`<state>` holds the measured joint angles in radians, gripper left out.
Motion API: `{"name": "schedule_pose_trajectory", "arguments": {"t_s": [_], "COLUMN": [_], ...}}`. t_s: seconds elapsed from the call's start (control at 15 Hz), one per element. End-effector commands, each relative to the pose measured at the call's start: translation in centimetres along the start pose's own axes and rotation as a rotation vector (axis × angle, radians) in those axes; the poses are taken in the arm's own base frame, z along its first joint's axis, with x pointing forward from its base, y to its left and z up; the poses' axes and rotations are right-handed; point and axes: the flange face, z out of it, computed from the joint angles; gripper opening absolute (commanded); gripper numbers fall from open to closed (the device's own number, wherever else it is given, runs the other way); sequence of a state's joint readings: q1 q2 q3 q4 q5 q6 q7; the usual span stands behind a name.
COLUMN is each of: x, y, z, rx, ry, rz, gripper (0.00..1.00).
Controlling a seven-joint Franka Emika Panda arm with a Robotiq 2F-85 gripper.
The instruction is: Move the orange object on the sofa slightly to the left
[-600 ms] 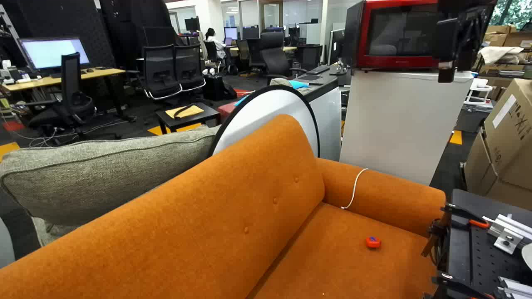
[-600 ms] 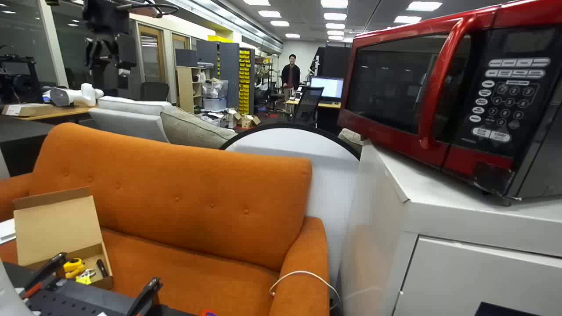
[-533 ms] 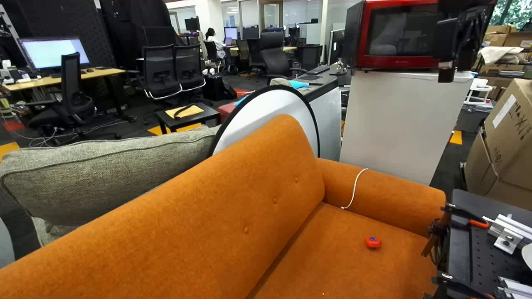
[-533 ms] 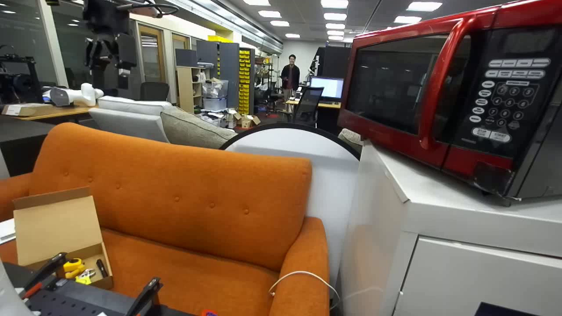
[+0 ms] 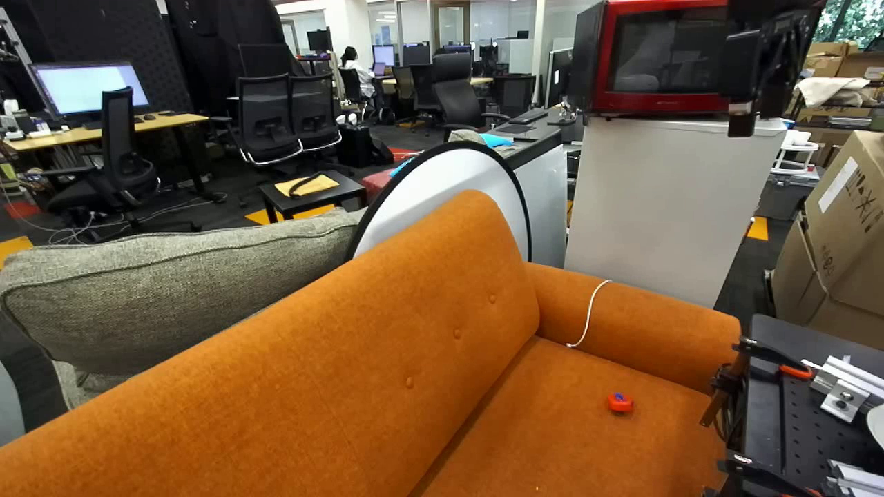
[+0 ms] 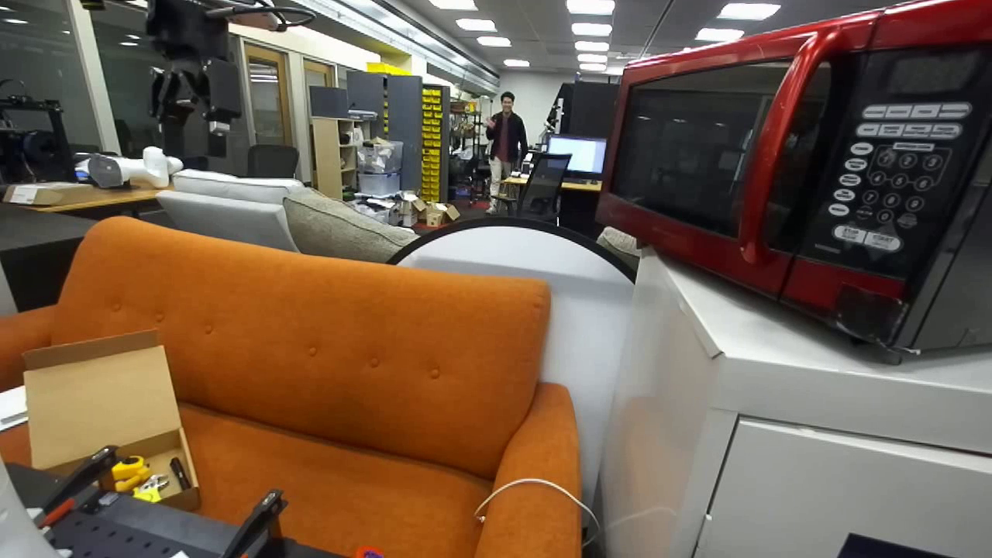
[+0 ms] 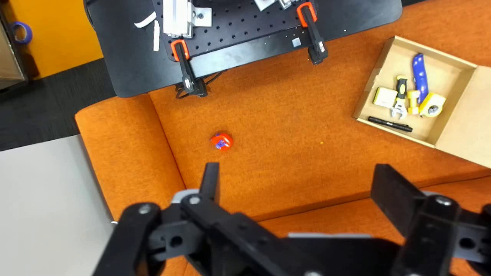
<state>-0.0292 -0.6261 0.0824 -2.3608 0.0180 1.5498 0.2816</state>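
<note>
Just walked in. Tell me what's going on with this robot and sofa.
The robot's fingers hang above the sofa, spread wide with nothing between them. The job is to move the small red-orange lump slightly to the left. It lies on the sofa near an armrest, and the fingers are not touching it. An open cardboard box sits farther along, and a man stands in the background.

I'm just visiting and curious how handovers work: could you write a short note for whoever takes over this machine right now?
Jaws: open wide, holding nothing, raised above the sofa.
Orange object: on the seat, near an armrest, apart from the jaws.
Done: no grasp yet; no finished move can be confirmed.
Remaining: the slight leftward move; probably lower the jaws, grasp, then shift it.
</note>
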Motion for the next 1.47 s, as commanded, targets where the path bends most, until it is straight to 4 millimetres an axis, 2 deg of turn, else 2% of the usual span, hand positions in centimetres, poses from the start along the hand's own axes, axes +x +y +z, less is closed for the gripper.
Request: {"name": "schedule_pose_trajectory", "arguments": {"t_s": [0.0,0.6,0.73,0.87,1.07,1.4], "x": [0.0,0.0,0.5,1.3,3.6,8.9], "y": [0.0,0.0,0.1,0.1,-0.5,-2.2], "z": [-0.1,-0.1,0.7,1.9,4.8,10.3], "rx": [0.000,0.000,-0.013,-0.013,-0.005,0.018], "ry": [-0.001,-0.001,-0.011,-0.024,-0.046,-0.049], "rz": [0.000,0.000,0.019,0.034,0.038,0.128], "gripper": [1.00,1.00,1.00,1.00,1.00,1.00]}}
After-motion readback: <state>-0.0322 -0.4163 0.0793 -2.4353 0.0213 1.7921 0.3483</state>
